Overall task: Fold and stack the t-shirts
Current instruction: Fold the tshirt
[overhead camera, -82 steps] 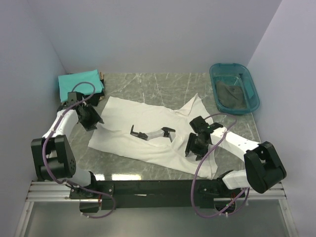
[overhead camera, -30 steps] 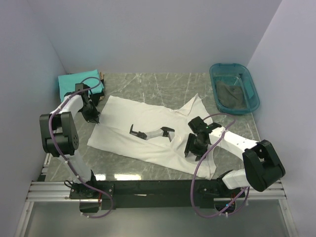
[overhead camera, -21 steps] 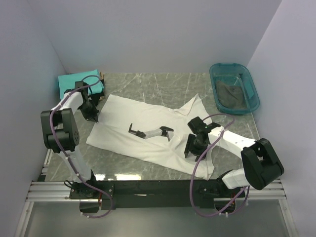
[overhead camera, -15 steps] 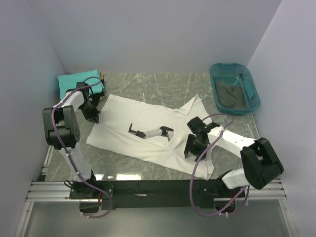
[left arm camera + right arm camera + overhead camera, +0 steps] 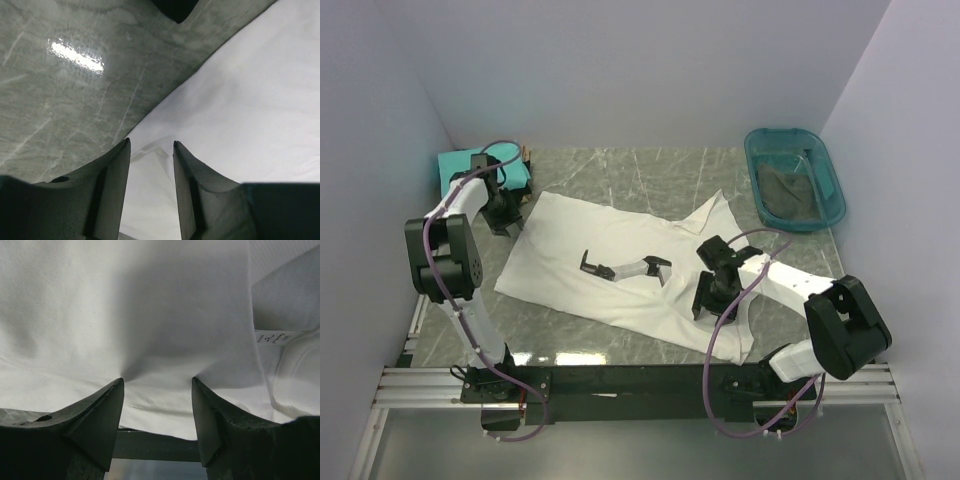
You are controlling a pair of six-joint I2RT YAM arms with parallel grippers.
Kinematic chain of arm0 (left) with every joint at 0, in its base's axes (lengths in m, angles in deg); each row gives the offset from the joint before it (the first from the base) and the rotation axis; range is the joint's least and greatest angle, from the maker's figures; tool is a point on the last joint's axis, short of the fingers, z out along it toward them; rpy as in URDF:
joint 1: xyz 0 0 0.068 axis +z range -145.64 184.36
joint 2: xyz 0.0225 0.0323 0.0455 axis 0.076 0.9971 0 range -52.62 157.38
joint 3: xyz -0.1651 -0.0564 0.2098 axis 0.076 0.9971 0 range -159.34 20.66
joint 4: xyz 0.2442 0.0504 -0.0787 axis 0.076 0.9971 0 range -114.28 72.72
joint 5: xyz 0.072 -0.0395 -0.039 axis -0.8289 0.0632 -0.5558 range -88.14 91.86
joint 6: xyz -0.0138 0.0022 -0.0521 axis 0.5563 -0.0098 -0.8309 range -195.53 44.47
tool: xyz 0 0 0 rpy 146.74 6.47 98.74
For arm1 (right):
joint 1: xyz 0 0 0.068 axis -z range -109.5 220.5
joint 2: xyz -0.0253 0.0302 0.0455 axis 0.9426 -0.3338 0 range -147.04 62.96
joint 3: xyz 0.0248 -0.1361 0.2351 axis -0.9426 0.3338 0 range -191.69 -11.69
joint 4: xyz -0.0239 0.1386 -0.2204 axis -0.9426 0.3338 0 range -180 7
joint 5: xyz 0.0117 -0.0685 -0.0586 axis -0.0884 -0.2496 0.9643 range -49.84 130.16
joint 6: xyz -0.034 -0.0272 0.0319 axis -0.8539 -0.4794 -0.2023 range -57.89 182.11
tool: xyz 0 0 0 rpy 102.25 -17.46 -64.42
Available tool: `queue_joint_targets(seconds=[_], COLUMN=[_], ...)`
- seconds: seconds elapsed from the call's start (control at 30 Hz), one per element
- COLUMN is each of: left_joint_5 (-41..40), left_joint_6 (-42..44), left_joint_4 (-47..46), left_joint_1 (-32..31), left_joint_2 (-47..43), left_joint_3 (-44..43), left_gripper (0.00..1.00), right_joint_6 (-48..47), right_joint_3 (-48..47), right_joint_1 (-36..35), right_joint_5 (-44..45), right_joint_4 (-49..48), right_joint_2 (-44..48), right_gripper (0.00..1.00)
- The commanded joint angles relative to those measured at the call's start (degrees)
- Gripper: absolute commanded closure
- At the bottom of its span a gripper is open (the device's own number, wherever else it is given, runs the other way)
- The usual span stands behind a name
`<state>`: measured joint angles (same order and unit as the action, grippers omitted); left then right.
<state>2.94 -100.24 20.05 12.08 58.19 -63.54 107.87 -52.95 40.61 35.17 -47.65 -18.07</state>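
Observation:
A white t-shirt (image 5: 620, 240) with a black-and-grey robot-arm print (image 5: 625, 268) lies spread flat on the marble table. My left gripper (image 5: 507, 224) hovers over the middle of its left edge. In the left wrist view that gripper (image 5: 150, 145) is open, with a small fold of white cloth (image 5: 150, 200) lying loose between the fingers. My right gripper (image 5: 708, 300) presses its tips down on the shirt near the right side. In the right wrist view it (image 5: 157, 381) is partly open, white cloth (image 5: 150, 315) dimpled under both tips. A folded teal t-shirt (image 5: 470, 165) sits at the far left corner.
A translucent teal tub (image 5: 820, 215) stands at the far right with grey cloth (image 5: 785, 190) inside. White walls enclose the table on three sides. The black rail (image 5: 620, 380) with the arm bases runs along the near edge.
My left gripper has opened and let go of the middle of the shirt's left edge, shifting slightly toward the back. The right gripper has stayed pressed on the shirt.

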Motion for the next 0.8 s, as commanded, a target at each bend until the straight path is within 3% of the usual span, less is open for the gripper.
queue_joint_targets(seconds=[0.0,0.13,0.43,0.77], left_joint_5=[-0.9,4.9,13.1,8.6], left_joint_6=[0.3,-0.9,-1.8,-0.8], left_joint_4=[-3.1,-8.1,-12.4,-10.9], left_joint_1=[-1.7,-5.0,-5.5,-5.4], left_joint_2=[-5.9,-9.6,-8.3,-5.6], left_joint_3=[1.1,8.1,16.4,20.3], left_gripper=[0.54,0.53,0.54,0.54], right_joint_6=[0.0,-0.3,0.1,-0.4], right_joint_3=[-2.4,-2.5,-0.7,-1.1], right_joint_1=[-0.7,-0.6,-0.6,-0.5], right_joint_5=[3.3,4.3,6.3,8.4], right_joint_4=[0.8,1.0,0.3,0.8], right_joint_2=[-0.7,-1.8,-2.6,-3.9], right_gripper=[0.36,0.36,0.36,0.36])
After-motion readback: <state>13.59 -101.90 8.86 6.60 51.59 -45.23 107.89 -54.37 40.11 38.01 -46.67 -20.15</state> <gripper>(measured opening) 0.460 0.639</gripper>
